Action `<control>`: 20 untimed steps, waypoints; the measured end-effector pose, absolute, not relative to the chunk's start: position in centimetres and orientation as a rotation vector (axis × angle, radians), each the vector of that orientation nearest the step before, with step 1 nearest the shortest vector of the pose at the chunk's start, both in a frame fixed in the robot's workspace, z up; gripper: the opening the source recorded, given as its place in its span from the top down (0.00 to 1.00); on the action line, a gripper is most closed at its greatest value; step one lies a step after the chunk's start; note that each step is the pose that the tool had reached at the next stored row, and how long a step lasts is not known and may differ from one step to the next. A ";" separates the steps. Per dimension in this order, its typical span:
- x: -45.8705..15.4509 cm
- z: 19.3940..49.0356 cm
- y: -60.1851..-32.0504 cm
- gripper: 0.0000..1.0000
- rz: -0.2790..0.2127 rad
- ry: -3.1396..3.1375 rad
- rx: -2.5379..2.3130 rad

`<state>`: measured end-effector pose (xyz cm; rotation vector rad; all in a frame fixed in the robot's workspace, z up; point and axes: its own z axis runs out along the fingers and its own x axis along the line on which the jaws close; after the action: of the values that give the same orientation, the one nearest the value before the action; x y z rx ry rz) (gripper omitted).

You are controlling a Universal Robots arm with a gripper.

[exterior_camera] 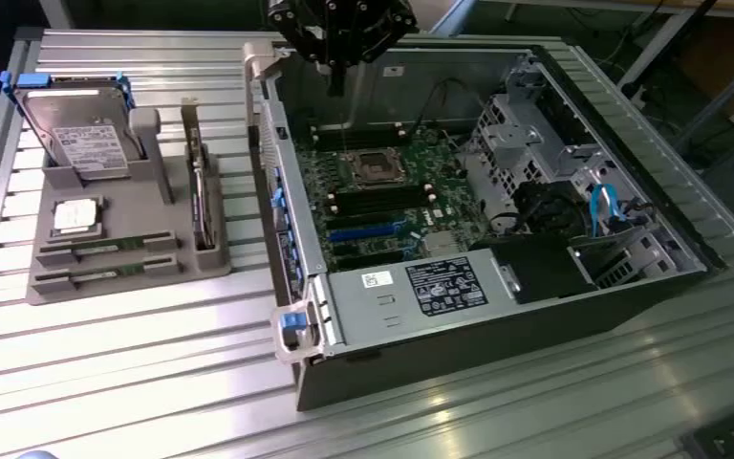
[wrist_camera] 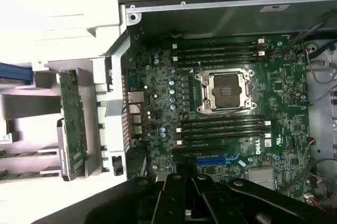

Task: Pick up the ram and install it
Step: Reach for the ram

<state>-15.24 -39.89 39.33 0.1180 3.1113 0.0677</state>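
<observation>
Ram: thin green stick with dark chips, on its long edge in the grey holder, at the exterior view's left of the case.
Sticks: two alike, the second stick just beside the ram.
Hard drive: one.
Gripper: fingers together, empty, above the case.

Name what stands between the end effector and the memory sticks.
Exterior view: the computer case's side wall and an upright circuit card stand between the end effector and the memory sticks.

End effector raised high, pointing straight down, jaws closed together.
</observation>
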 end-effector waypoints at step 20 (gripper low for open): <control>-29.4 39.3 -39.9 0.89 0.068 3.111 0.118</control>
<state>-29.40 -39.86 39.32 0.1179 3.1112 0.0678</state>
